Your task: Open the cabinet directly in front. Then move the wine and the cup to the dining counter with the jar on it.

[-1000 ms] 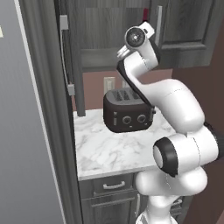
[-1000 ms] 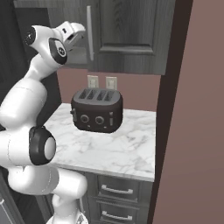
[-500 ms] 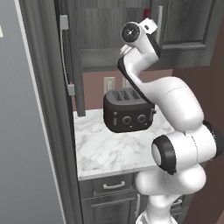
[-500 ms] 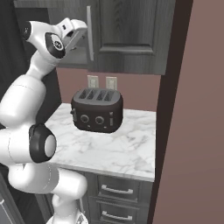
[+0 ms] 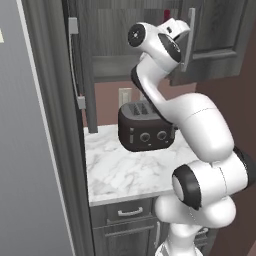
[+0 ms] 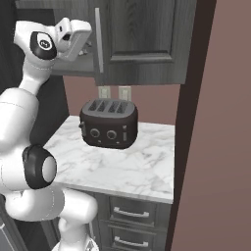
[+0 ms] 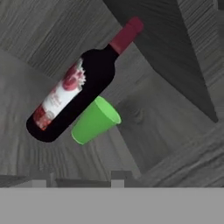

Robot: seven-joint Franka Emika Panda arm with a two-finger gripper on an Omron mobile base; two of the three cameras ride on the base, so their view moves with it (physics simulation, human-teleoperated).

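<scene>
Cabinet (image 6: 142,39) door ajar; toaster (image 6: 109,123) on counter (image 6: 147,169) below.

cup (image 7: 95,120) right against wine (image 7: 74,87)

Over the last second the arm has lifted its hand higher and drawn it back, away from the open cabinet (image 6: 142,44). In the left base view the wrist now sits level with the door's silver handle (image 5: 190,37), where earlier it hung lower. In the right base view the hand has risen nearer the top edge.
</scene>
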